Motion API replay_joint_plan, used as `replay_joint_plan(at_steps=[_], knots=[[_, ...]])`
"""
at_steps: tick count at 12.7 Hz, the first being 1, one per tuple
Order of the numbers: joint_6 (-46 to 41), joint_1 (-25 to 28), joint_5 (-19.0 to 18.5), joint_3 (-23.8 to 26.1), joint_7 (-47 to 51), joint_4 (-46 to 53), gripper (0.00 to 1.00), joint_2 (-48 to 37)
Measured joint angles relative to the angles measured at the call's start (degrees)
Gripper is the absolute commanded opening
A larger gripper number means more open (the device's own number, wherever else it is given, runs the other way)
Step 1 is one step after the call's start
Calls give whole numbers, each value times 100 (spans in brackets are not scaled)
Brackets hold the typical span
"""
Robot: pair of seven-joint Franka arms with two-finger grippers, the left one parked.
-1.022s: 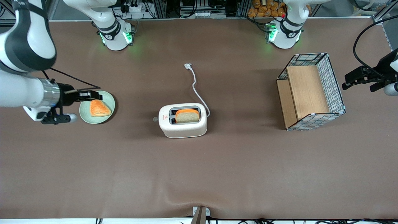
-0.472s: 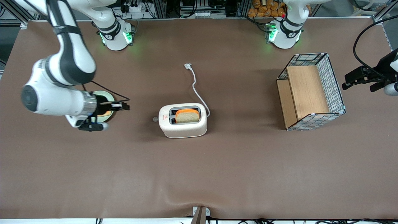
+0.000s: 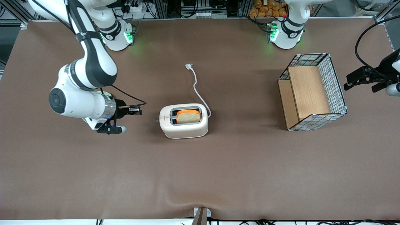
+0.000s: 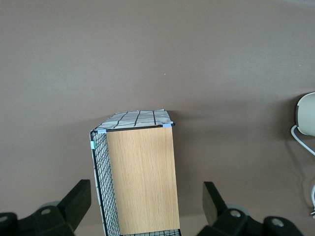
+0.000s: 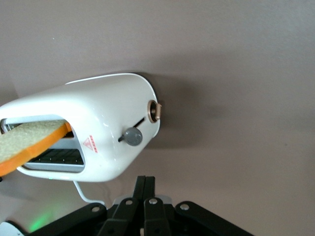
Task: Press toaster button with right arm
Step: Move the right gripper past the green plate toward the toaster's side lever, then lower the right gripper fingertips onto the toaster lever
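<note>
Brown cloth covers the table (image 3: 218, 175); at frame centre stands the toaster (image 3: 183, 121), bread (image 3: 188, 116) in one slot. My gripper (image 3: 137, 110), fingers pressed together and holding nothing, hovers near the button (image 5: 132, 136) on its logo end, not touching it.

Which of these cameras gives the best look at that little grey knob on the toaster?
The right wrist view: the toaster button faces it, sticking out from the toaster beside the red logo, with the shut claw close by. The front view shows only a faint speck; the left wrist view shows none.
</note>
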Motion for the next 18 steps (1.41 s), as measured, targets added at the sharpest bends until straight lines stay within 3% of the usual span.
replay_joint_plan(at_steps=[5, 18], knots=[[599, 255, 6, 2, 3, -4, 0, 303], [801, 370, 91, 2, 18, -4, 0, 516]])
